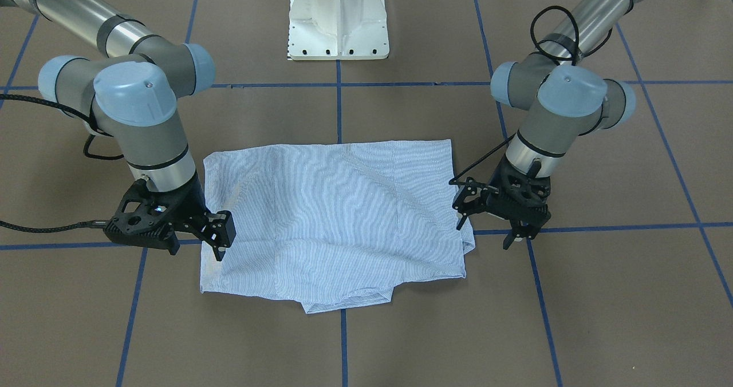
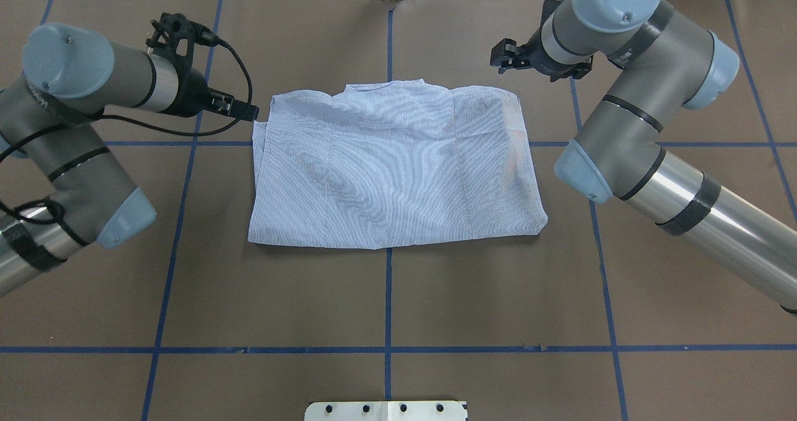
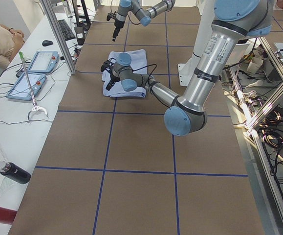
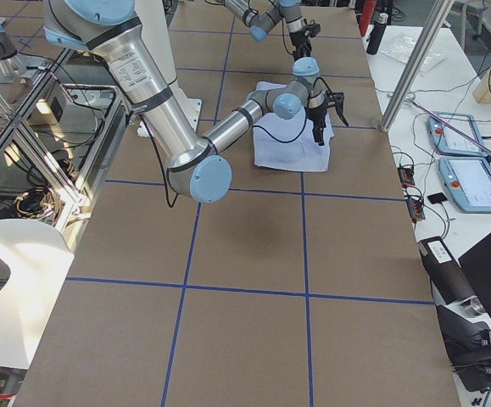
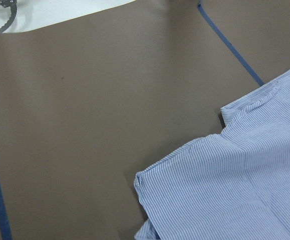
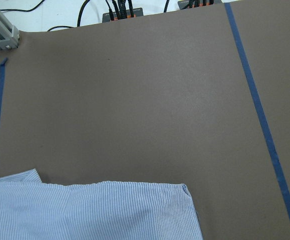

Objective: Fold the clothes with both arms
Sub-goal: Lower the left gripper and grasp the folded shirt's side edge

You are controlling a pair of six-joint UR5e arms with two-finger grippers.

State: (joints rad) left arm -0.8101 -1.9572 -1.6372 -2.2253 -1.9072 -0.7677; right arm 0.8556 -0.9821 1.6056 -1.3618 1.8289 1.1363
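Note:
The light blue-and-white striped shirt [image 1: 338, 215] lies folded into a rough rectangle on the brown table, also in the overhead view [image 2: 392, 165]. My left gripper [image 1: 484, 232] hovers just off the shirt's corner on its side, jaws apart and empty; overhead it shows at the shirt's far left corner [image 2: 251, 112]. My right gripper [image 1: 197, 251] hovers at the opposite side edge, jaws apart and empty, overhead above the far right corner [image 2: 503, 58]. The left wrist view shows a shirt corner [image 5: 235, 185]; the right wrist view shows the shirt's edge [image 6: 94, 210]. No fingers show in either wrist view.
The white pedestal base [image 1: 339, 20] stands behind the shirt. Blue tape lines [image 2: 389, 296] grid the brown table cover. In the left side view, tablets [image 3: 33, 73] and a seated person are on a white bench beyond the table's far edge.

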